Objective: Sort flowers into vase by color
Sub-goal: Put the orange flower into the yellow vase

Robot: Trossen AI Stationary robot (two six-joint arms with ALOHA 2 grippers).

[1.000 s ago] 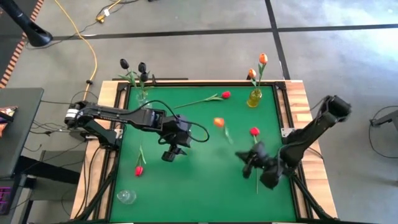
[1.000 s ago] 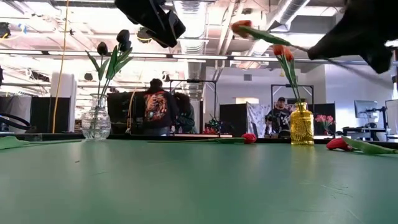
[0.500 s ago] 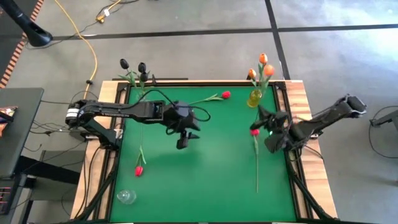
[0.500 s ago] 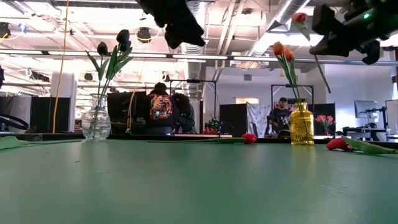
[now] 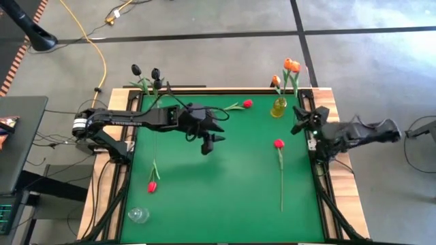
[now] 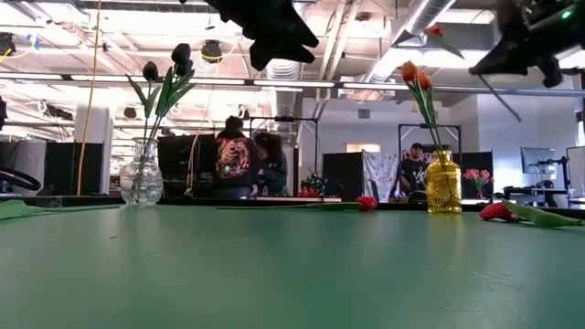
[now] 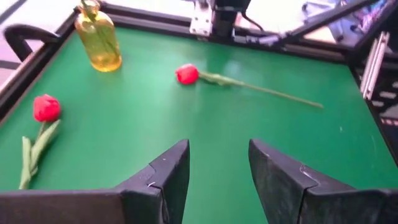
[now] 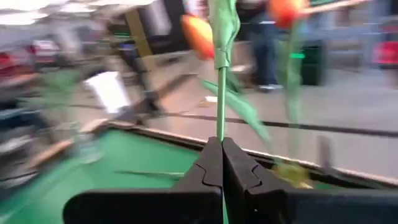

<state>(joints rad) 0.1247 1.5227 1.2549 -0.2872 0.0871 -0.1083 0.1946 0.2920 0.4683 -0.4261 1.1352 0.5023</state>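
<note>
My right gripper (image 5: pixel 300 121) hangs high over the table's far right edge, shut on an orange flower (image 5: pixel 295 67) beside the yellow vase (image 5: pixel 278 107), which holds two orange flowers (image 5: pixel 275 80). My left gripper (image 5: pixel 212 141) hovers open over the middle of the green table, with nothing between its fingers (image 7: pixel 168 171). A clear vase (image 5: pixel 155 102) at the far left holds black flowers (image 5: pixel 136 69). Red flowers (image 5: pixel 278 143), (image 5: pixel 246 103), (image 5: pixel 152 186) lie flat on the table. My right gripper pinches the orange flower's thin green stem (image 8: pixel 219 118) between its two shut fingers, which point about level and lie across the stem. The flower is lifted clear of the table. It leans, its head (image 6: pixel 434 30) up and its stem end (image 6: pixel 507 105) below the fingers.
A small clear glass vase (image 5: pixel 138 215) stands at the near left corner. The table has a raised dark frame (image 5: pixel 310 146) with wooden side strips. People and equipment show in the room beyond the far edge.
My right gripper has gone from the near right of the table up and toward the far right edge, next to the yellow vase. The orange flower went with it, swinging from nearly level to more upright. My left gripper has gone toward the far right and tipped up.
</note>
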